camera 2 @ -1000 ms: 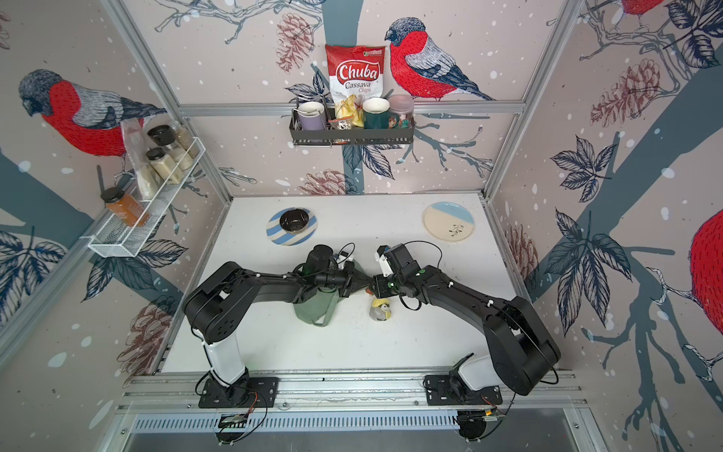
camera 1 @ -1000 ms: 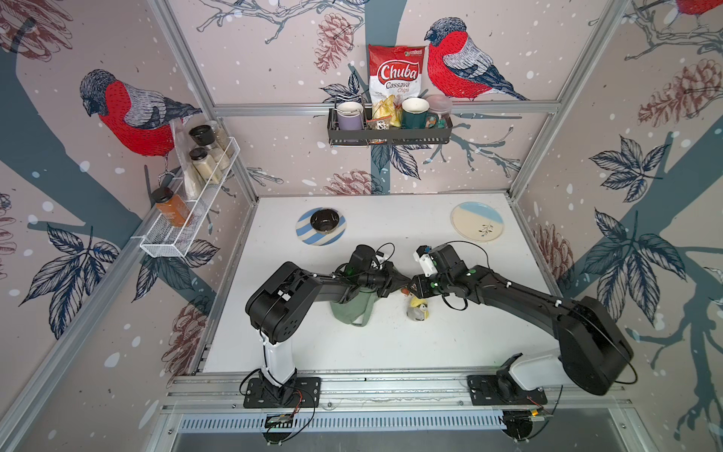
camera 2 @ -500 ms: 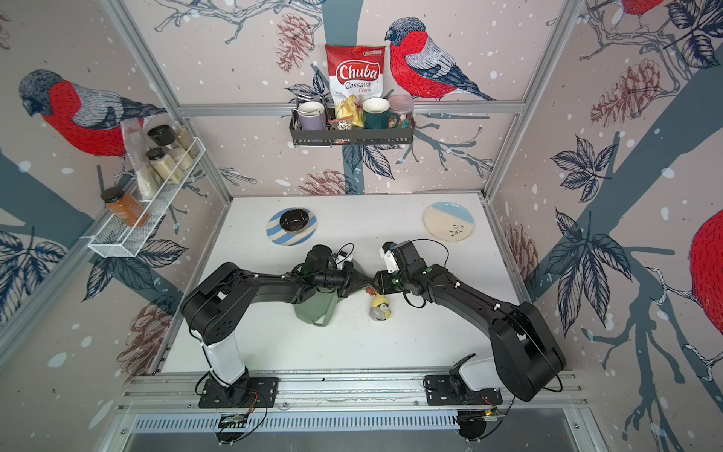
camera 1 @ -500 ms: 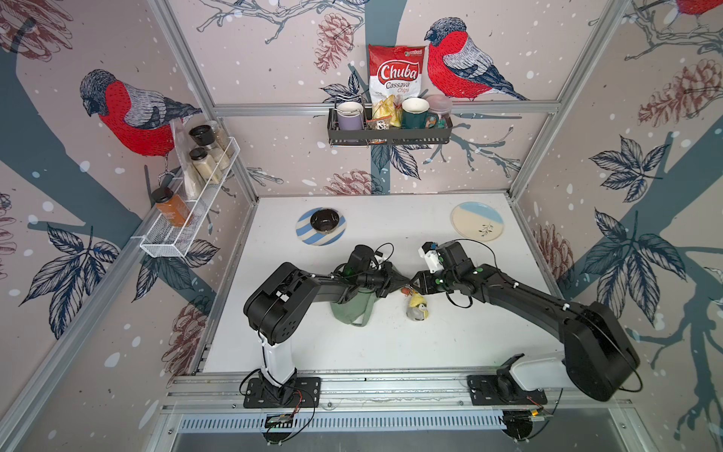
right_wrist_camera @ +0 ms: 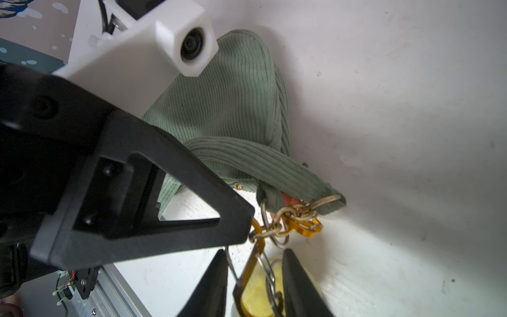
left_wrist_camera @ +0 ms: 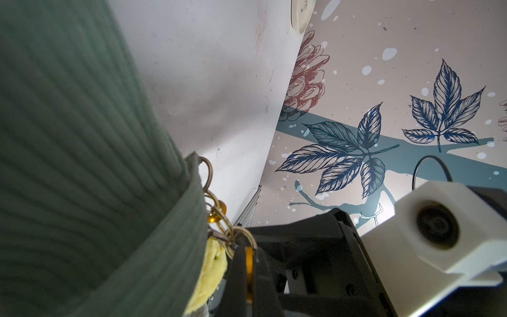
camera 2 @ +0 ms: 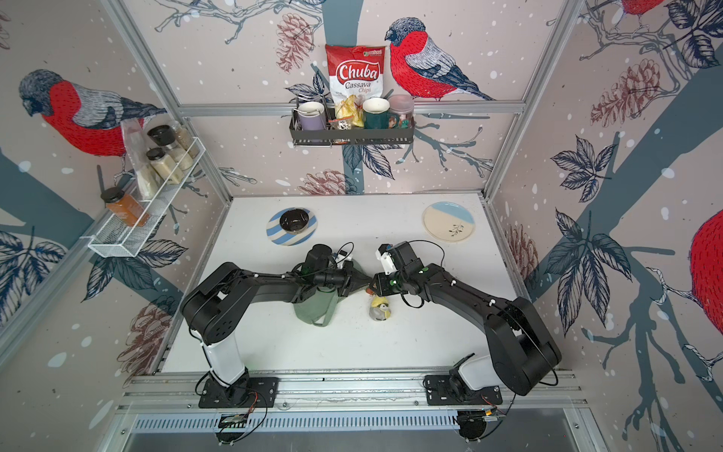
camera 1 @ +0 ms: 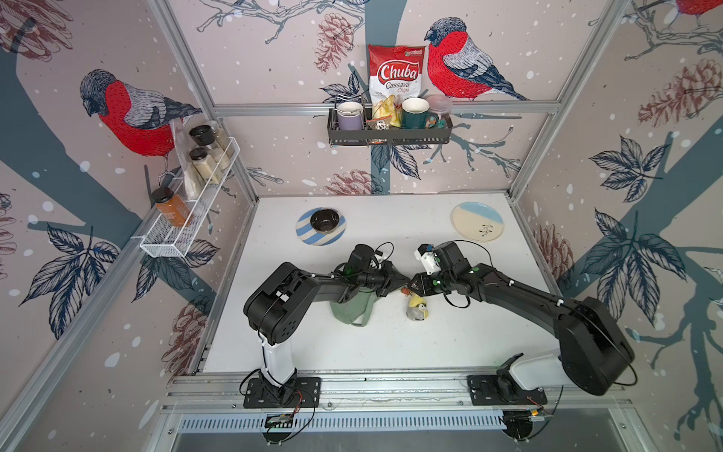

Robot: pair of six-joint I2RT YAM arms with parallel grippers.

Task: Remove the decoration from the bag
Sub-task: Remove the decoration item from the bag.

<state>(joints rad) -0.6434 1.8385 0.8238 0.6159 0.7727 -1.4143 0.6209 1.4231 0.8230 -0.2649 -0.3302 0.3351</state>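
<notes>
While astride clasp (right_wrist_camera: 248, 270), right claw (right_wrist_camera: 254, 251)

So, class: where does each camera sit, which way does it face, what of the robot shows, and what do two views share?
Top views: high over the front rail, looking down toward the back wall; both arms whole.
Left wrist: on the left arm, against the bag, facing the right arm's camera; own body unclear.
Right wrist: on the right arm, facing the bag and left arm; own fingers flank the orange clasp.
Shared: both wrist views show the chain.
</notes>
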